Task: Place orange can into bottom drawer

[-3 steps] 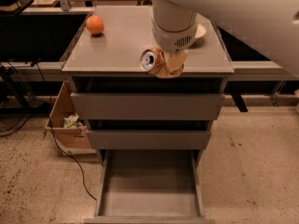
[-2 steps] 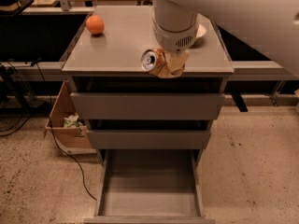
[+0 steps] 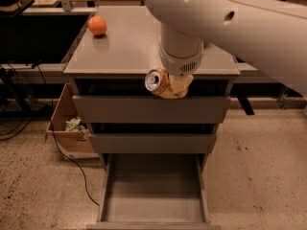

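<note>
My gripper [image 3: 173,86] hangs from the big white arm at the front edge of the cabinet top, shut on the orange can [image 3: 158,82]. The can lies on its side in the fingers, silver top facing left, held just past the cabinet's front edge, above the drawers. The bottom drawer [image 3: 153,213] is pulled open below, its flat grey floor bare.
A round orange fruit [image 3: 97,26] sits at the back left of the grey cabinet top [image 3: 124,47]. The two upper drawers [image 3: 151,110] are closed. A cardboard box [image 3: 67,123] with a cable stands on the floor to the left. Desks stand behind.
The gripper and can have come forward and down a little, from over the cabinet top to its front edge.
</note>
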`<state>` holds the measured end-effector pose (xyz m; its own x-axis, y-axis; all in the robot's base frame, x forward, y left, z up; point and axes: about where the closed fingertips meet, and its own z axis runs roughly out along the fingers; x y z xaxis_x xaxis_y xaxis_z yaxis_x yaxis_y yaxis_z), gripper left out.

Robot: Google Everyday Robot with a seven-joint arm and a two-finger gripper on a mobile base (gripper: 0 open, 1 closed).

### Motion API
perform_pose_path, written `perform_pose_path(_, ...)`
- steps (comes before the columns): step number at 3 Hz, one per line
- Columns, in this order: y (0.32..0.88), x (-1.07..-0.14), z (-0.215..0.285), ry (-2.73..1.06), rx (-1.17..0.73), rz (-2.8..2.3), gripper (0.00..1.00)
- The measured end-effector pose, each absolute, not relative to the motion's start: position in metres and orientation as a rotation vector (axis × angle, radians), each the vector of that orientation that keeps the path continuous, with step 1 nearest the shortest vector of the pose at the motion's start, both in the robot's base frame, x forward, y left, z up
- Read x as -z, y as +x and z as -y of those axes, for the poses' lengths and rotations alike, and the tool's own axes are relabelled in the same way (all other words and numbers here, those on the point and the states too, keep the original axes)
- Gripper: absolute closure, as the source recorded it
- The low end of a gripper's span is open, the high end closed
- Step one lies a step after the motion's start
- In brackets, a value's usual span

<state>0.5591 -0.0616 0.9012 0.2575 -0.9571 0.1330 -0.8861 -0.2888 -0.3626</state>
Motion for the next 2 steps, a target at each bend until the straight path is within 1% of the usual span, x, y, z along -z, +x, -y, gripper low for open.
perform_pose_path(2,0.508,-0.824,0.051,-2.273,0.337,-1.850,1.00)
